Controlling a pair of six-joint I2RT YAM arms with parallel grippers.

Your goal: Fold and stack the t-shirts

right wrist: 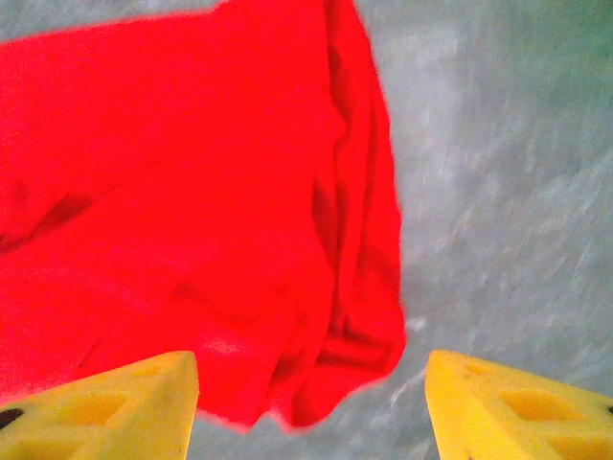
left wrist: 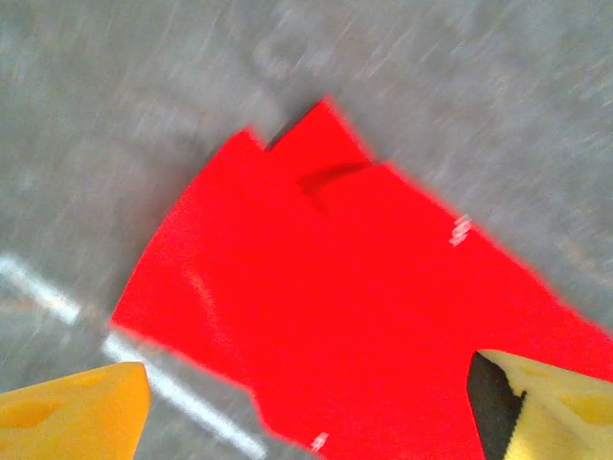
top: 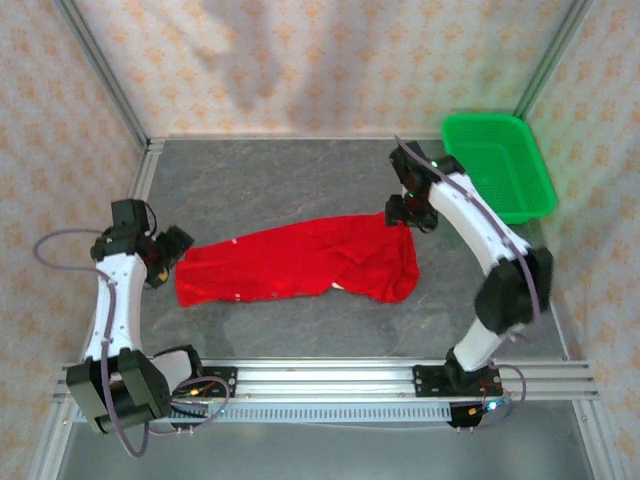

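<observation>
My left tool point(top: 174, 249) and right tool point(top: 406, 214) both stand apart above the red t-shirt point(top: 300, 262), soft, light and floppy, so I'd pinch a corner at each end.

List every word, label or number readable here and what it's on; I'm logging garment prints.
None can be read.
The bright red cloth t-shirt shows only plain red; small white specks on it are too blurred to read.
The green plastic mesh basket bears no visible lettering.

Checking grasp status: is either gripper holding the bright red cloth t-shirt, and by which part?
Nothing is held: left gripper and right gripper are both open near the red t-shirt.
</observation>
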